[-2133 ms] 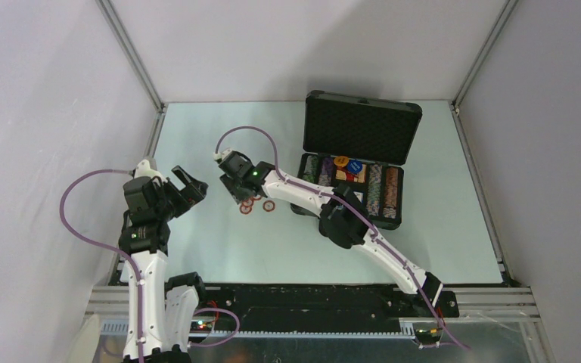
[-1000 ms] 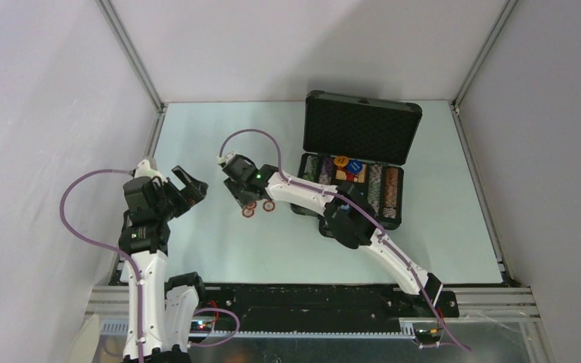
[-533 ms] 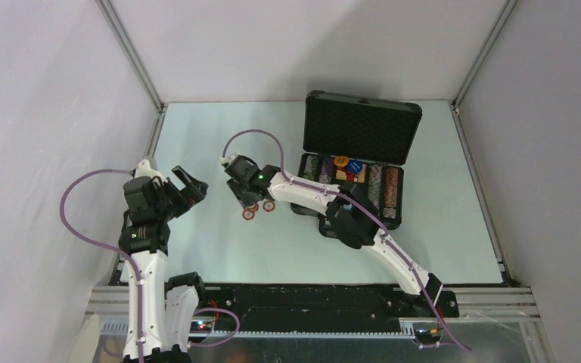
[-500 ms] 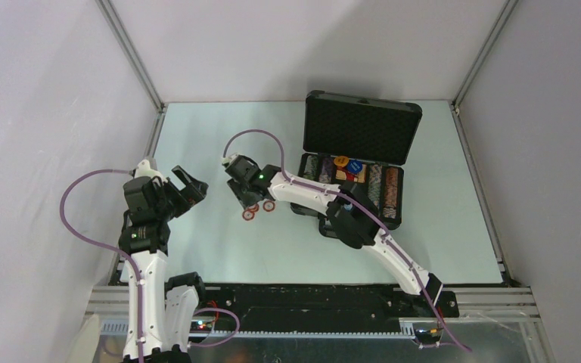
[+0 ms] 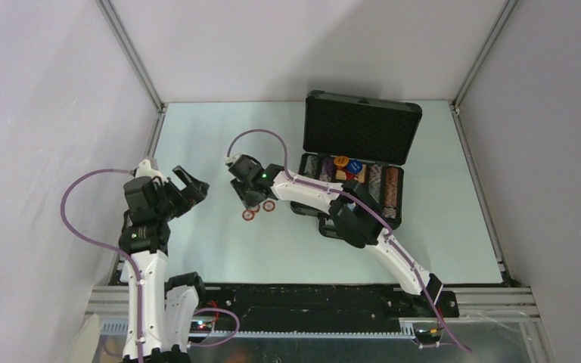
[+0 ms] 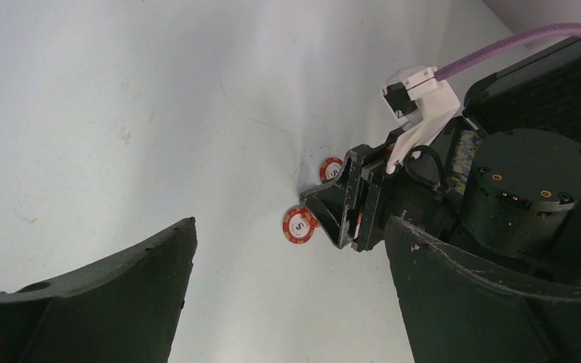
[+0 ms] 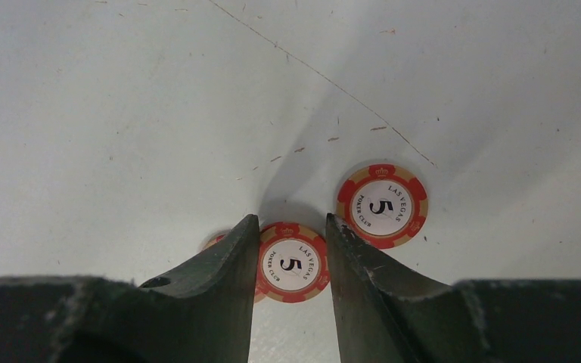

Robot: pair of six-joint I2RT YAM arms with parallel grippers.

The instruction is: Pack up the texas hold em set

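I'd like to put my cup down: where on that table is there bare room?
Bare table: the far left corner beside the case; the near strip before the chips; the strip right of the case. Crowded: the middle, where the right gripper straddles a chip close to the left gripper.

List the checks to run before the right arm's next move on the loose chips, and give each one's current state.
1. The right gripper straddles the centre chip: ok.
2. Firm grip on the centre chip: cannot tell.
3. The second chip lies clear of the fingers: ok.
4. The third chip, half hidden beside one finger, is clear: cannot tell.
5. The case has its lid open: ok.
6. The left gripper is open and away from the chips: ok.
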